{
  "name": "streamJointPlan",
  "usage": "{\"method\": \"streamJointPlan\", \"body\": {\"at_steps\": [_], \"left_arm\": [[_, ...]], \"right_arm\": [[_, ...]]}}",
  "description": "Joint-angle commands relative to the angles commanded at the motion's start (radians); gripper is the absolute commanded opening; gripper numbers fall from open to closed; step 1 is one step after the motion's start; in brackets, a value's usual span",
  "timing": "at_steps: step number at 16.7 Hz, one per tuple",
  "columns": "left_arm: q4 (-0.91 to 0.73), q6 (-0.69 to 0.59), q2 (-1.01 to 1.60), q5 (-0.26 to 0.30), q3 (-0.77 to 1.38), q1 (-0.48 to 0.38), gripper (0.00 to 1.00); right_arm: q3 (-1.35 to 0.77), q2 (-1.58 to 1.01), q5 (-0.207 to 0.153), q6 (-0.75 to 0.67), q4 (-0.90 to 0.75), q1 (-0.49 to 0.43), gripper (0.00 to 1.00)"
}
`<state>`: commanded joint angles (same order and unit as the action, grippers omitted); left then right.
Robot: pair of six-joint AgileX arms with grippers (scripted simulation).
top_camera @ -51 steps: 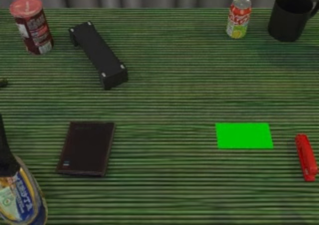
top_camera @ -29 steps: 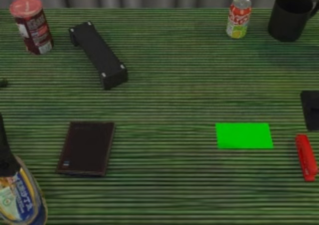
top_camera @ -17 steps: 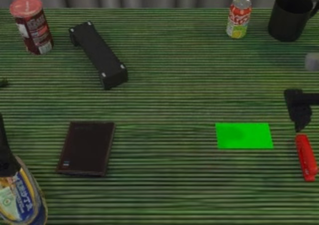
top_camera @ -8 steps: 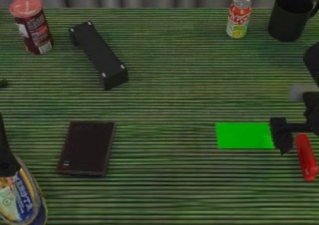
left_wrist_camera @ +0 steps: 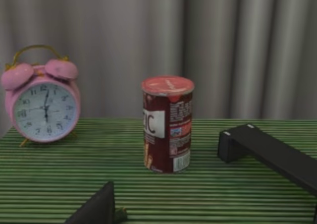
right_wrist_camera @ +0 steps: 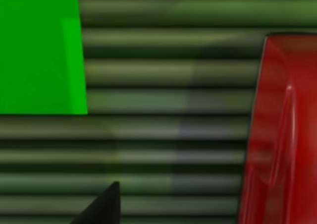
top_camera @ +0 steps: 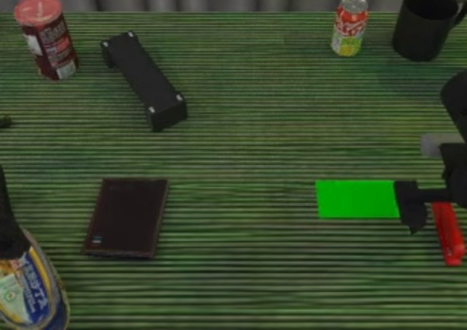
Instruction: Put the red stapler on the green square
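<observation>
You see the right gripper (top_camera: pixel 430 198) low over the right side of the table, between the green square (top_camera: pixel 357 198) and the red stapler (top_camera: pixel 447 229). One dark finger (top_camera: pixel 410 206) stands at the right edge of the square; the arm's body reaches in from the right border of the top view. You cannot tell from these views whether its fingers are spread or closed, and nothing shows the stapler gripped.

The red stapler lies flat on the striped tabletop (top_camera: pixel 248 162), just right of the green square and apart from it, its long side running near-to-far. In the right wrist view, the red stapler (right_wrist_camera: pixel 280 135) and the green square (right_wrist_camera: pixel 39 50) sit with a strip of bare table between them.

The left arm is parked off the left side of the table; its wrist view faces a pink alarm clock (left_wrist_camera: pixel 42 105), a red can (left_wrist_camera: pixel 167 124) and a black box (left_wrist_camera: pixel 270 152).

Elsewhere you have the red can (top_camera: pixel 46 36) far left, the black box (top_camera: pixel 143 79) beside it, a dark notebook (top_camera: pixel 126 217) near left, a bottle (top_camera: pixel 22 279) at the near left corner, a soda can (top_camera: pixel 350 25) and a black mug (top_camera: pixel 427 23) far right.
</observation>
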<state>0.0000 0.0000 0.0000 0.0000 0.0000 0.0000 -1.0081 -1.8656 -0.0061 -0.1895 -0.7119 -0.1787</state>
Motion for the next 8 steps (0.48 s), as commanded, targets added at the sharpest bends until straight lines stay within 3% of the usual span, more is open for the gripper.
{"method": "streamJointPlan", "body": {"at_steps": [8], "left_arm": [[0.000, 0.000, 0.000, 0.000, 0.000, 0.000, 1.00]], "right_arm": [[0.000, 0.000, 0.000, 0.000, 0.000, 0.000, 0.25]]}}
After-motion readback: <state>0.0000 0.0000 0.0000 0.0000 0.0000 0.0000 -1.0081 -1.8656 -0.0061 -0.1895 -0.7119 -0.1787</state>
